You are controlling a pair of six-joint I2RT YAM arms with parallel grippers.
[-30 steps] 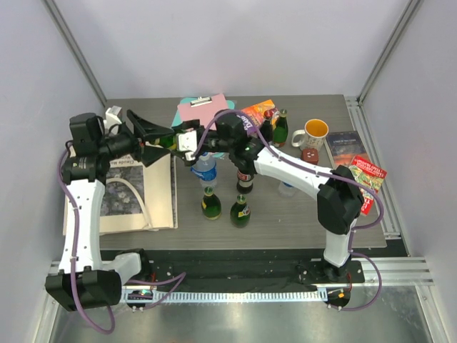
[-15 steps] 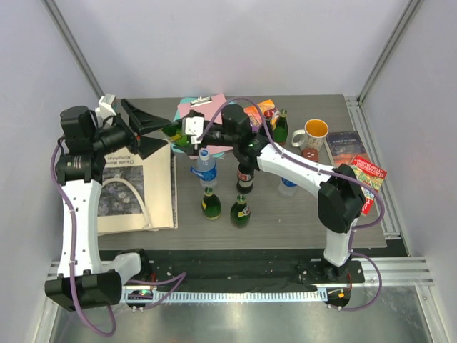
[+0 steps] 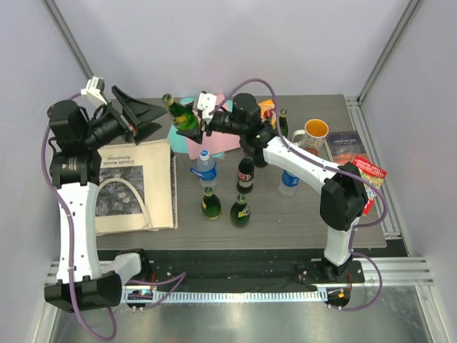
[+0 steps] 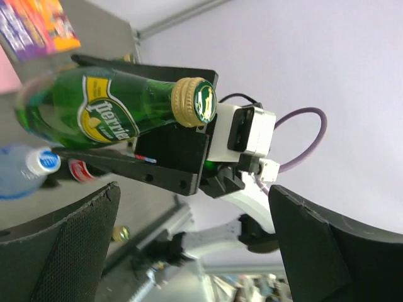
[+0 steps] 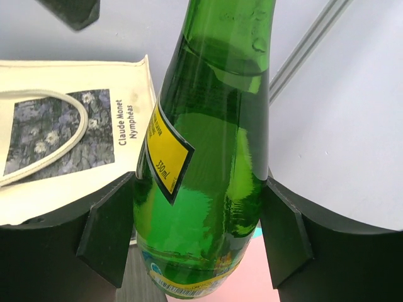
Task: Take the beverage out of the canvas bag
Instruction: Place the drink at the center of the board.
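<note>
The canvas bag lies flat on the table's left side, picture up; it also shows in the right wrist view. My right gripper is shut on a green Perrier bottle and holds it tilted in the air past the bag's far right corner. In the right wrist view the bottle fills the gap between my fingers. My left gripper is open and empty, raised above the bag's far edge, facing the bottle; its fingers frame that view.
A water bottle, a cola bottle and two green bottles stand mid-table. A pink clipboard, a snack bag, a mug and books lie behind and to the right.
My right gripper has lifted the green bottle up and back, away from the bag's mouth. My left gripper has risen and swung back to the left, still open.
</note>
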